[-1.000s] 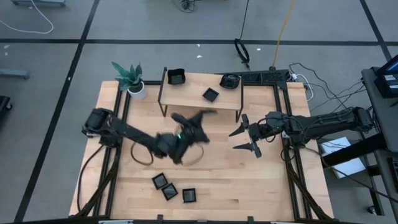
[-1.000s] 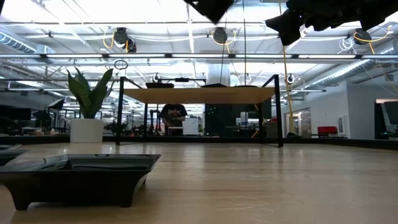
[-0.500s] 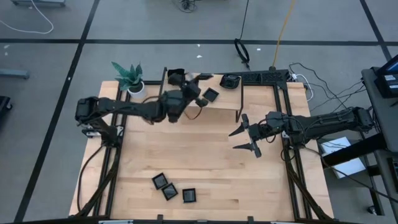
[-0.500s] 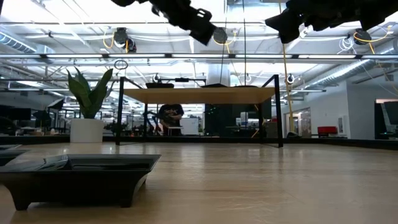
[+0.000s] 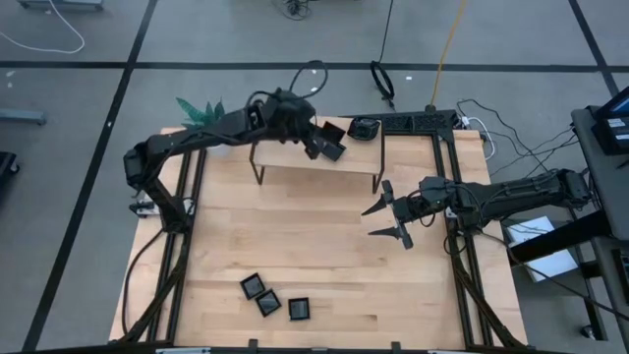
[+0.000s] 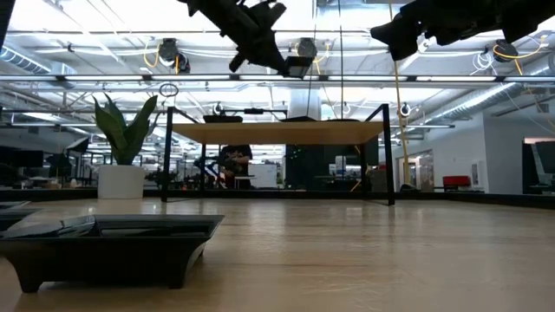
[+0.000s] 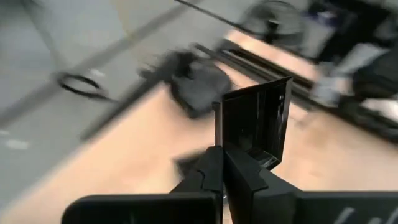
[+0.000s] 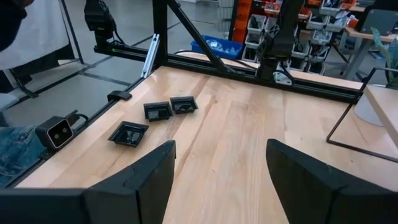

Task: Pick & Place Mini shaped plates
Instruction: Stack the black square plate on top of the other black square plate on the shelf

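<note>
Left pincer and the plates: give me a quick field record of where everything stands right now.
left pincer: over the raised shelf at the table's far side, shut on a square plate
held plate: tilted on edge, pinched at its rim
right pincer: open, waiting above the table's right half, holding nothing
plates on table: three near the front edge, left of centre
other plates: one rounded dish by the shelf's far right end, and square ones also on the shelf
plant: at the far left corner
</note>
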